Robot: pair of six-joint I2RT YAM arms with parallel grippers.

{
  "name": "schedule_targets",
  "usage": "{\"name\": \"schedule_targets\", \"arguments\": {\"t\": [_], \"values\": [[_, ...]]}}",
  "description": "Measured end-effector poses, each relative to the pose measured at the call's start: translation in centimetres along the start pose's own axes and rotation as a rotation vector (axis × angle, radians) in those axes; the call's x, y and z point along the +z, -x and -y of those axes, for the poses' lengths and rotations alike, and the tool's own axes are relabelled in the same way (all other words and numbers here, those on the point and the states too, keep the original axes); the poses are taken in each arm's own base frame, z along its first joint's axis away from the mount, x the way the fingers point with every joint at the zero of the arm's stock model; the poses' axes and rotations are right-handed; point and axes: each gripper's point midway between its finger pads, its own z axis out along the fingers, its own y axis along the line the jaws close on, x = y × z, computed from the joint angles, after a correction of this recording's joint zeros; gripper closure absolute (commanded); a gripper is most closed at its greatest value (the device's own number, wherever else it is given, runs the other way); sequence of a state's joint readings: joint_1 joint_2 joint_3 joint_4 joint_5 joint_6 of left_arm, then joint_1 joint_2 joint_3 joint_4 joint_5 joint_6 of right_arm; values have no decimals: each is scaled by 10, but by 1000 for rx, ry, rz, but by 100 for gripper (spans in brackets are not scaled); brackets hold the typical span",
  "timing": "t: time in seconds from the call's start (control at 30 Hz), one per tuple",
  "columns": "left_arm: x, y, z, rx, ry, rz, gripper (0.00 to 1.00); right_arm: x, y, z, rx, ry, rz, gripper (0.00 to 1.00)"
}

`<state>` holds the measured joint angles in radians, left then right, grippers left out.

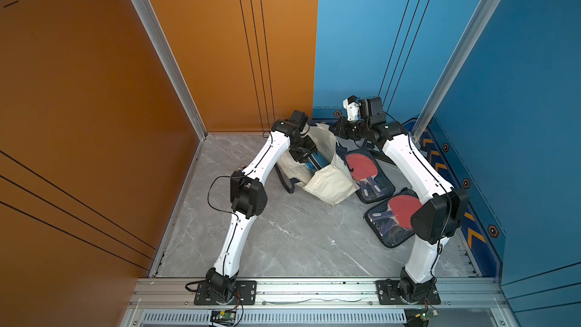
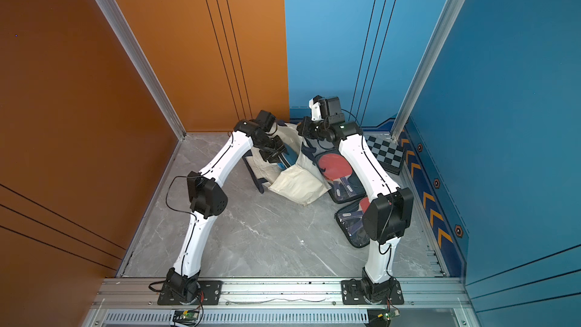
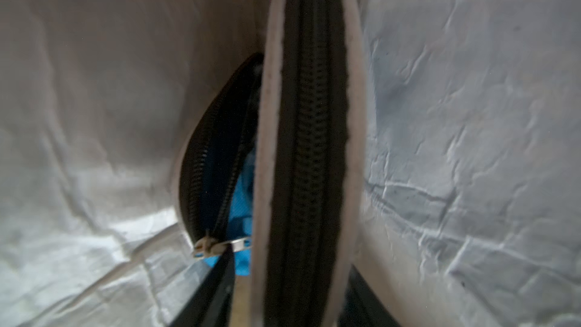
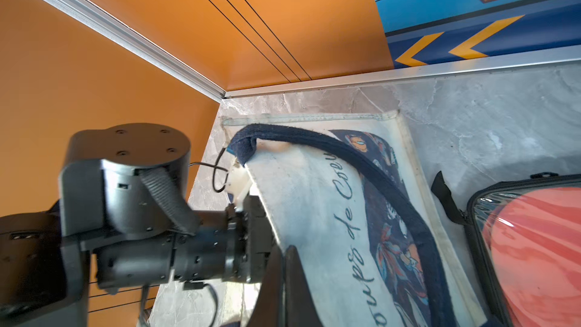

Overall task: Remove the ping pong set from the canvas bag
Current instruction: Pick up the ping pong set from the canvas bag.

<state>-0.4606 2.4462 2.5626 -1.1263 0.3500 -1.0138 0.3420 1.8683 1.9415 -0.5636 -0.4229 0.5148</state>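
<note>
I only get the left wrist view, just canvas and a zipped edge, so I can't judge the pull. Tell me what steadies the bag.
Observer: The right hand is shut on the canvas bag at its far rim.
Operator: Report what is already out.
Observer: One clear-fronted pouch with red paddles lies on the table against the bag's right side. A second pouch lies nearer the base, partly hidden by the right arm.
Operator: Name anything else out there.
Observer: A chequered board sits in the far right corner, apart from the bag.
</note>
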Motion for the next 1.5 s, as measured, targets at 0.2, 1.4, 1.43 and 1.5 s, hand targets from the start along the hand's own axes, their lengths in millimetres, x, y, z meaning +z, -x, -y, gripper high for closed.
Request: {"name": "schedule_targets", "arguments": {"t": [0.2, 1.4, 1.43, 1.5], "values": [[-2, 4, 24, 48, -63, 52, 99, 4, -2, 6, 3, -4, 1, 100], [-131, 12, 82, 38, -326, 181, 100, -8, 20, 59, 60, -75, 68, 100], [-138, 10, 85, 52, -341, 188, 100, -9, 21, 61, 62, -78, 71, 100], [-156, 7, 91, 89, -373, 206, 100, -11, 23, 66, 68, -86, 77, 100]]}}
